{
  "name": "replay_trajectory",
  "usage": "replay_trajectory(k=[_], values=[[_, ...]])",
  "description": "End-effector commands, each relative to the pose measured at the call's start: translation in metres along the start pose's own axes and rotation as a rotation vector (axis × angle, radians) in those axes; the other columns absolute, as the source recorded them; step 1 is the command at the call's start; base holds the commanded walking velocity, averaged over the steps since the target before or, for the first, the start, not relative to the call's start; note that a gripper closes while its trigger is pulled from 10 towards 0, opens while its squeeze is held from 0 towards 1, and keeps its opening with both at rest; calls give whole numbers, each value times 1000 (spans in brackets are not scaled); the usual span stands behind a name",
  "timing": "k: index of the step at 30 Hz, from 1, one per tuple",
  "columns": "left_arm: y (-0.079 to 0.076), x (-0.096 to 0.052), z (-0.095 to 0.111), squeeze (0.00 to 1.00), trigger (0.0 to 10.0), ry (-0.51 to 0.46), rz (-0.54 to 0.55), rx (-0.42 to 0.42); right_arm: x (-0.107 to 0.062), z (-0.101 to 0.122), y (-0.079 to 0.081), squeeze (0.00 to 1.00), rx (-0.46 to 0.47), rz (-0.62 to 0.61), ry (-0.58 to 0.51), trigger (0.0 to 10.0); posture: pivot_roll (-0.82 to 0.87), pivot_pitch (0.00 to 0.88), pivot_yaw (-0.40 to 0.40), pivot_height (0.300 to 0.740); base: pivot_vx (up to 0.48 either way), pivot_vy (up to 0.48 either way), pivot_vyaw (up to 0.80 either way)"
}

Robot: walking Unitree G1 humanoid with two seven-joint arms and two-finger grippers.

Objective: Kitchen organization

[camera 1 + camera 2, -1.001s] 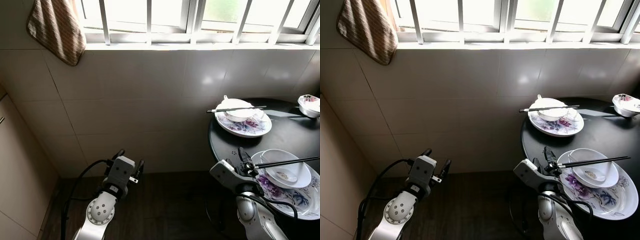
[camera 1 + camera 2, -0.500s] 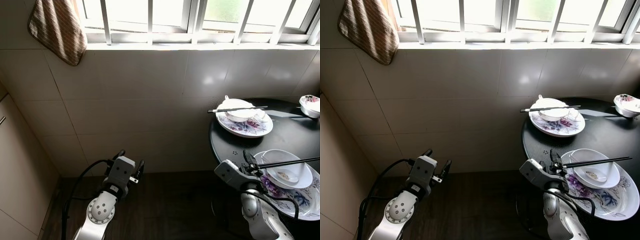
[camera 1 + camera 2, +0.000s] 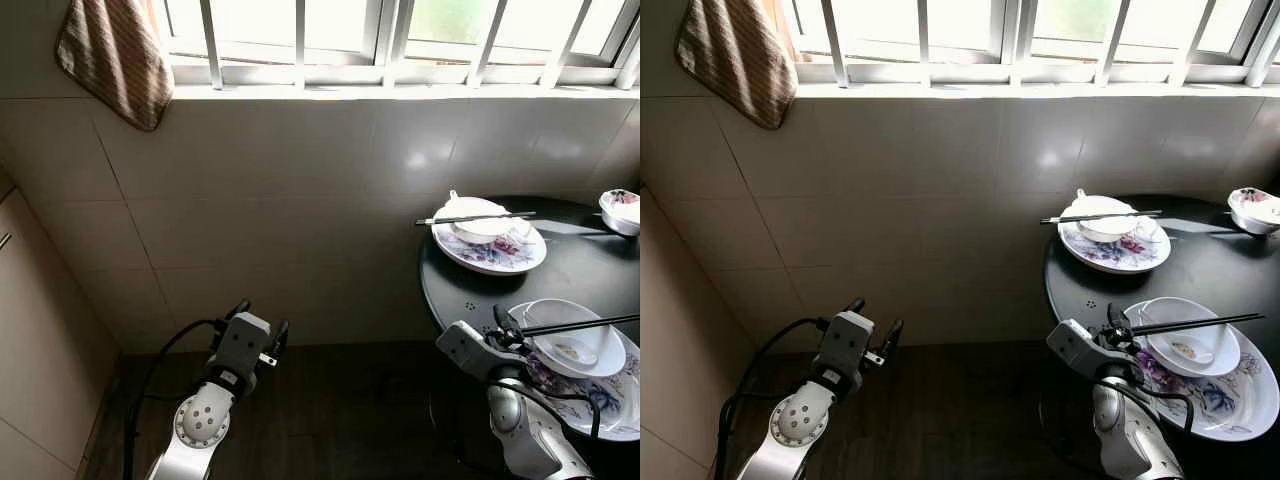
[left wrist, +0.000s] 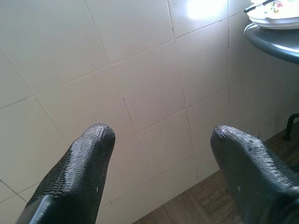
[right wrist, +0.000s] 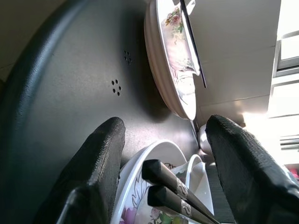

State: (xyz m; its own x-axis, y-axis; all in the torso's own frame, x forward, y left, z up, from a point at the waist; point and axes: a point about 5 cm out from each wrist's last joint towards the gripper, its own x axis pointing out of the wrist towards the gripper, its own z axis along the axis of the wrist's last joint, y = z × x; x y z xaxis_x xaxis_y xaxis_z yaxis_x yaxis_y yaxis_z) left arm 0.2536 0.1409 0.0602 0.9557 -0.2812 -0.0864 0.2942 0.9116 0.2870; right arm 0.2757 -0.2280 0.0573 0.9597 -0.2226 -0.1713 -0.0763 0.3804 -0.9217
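Left eye view: round black table at right, its curved rim close to the tiled wall; near plate by the table's front edge carries a bowl with chopsticks across it; far plate with its own bowl sits near the wall-side rim; small bowl at the far right. Right gripper at the table edge, beside the near plate. Left gripper hangs over open dark floor, well apart from the table. Left wrist view: fingers spread, nothing between them, facing the wall. Right wrist view: fingers spread, chopstick ends between them untouched, bare tabletop beyond.
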Motion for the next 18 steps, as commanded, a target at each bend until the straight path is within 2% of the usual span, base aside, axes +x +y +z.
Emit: replay_trajectory(k=[1, 18], values=[[2, 2, 0, 0, 10000, 0, 8, -3, 3, -4, -4, 0, -16, -4, 10, 10000, -39, 0, -38, 740, 0, 0, 0], [0, 1, 0, 0, 10000, 2, 7, -10, 6, -3, -9, 0, -95, -52, -18, 10000, -38, 0, -44, 740, 0, 0, 0]])
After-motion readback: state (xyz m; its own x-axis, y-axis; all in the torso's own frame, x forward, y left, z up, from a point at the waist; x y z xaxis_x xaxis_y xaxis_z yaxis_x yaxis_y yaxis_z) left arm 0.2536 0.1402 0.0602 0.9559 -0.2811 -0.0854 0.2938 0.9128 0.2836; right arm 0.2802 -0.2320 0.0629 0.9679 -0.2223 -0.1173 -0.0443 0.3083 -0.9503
